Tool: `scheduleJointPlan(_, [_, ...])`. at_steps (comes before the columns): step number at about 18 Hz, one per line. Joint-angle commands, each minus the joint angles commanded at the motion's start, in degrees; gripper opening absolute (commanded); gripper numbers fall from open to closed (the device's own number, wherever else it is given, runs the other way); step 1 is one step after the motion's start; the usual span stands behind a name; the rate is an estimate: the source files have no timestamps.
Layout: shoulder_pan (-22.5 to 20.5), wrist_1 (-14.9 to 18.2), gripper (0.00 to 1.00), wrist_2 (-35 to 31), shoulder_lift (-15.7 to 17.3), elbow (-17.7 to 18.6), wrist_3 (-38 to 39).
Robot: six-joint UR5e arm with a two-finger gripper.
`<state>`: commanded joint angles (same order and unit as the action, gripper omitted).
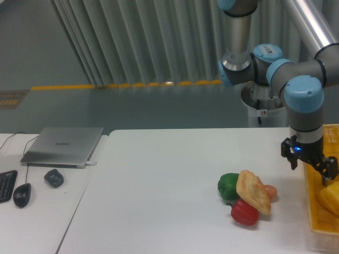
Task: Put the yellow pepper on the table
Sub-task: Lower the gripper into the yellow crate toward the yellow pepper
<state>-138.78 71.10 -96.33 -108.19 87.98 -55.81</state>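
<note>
The yellow pepper [329, 197] lies in a yellow mesh basket [316, 222] at the right edge of the view, cut off by the frame so only its glossy left part shows. My gripper [310, 166] hangs just above and to the left of it, over the basket's left rim, with its dark fingers spread open and nothing between them. The large white table [159, 190] stretches out to the left of the basket.
A green pepper [228, 186], a tan bread-like item [253, 191], a red pepper [244, 212] and a small orange piece [270, 191] cluster left of the basket. The adjoining desk holds a laptop [63, 145], a mouse [21, 194] and a keyboard [6, 185].
</note>
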Motion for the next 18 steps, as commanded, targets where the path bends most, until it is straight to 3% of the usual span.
scheduleJointPlan(10, [-2.1,-0.53,1.0,-0.44,-0.09,1.4,0.61])
scheduleJointPlan(18, [-6.76,-1.75,1.0,1.14,0.44,2.37,7.73])
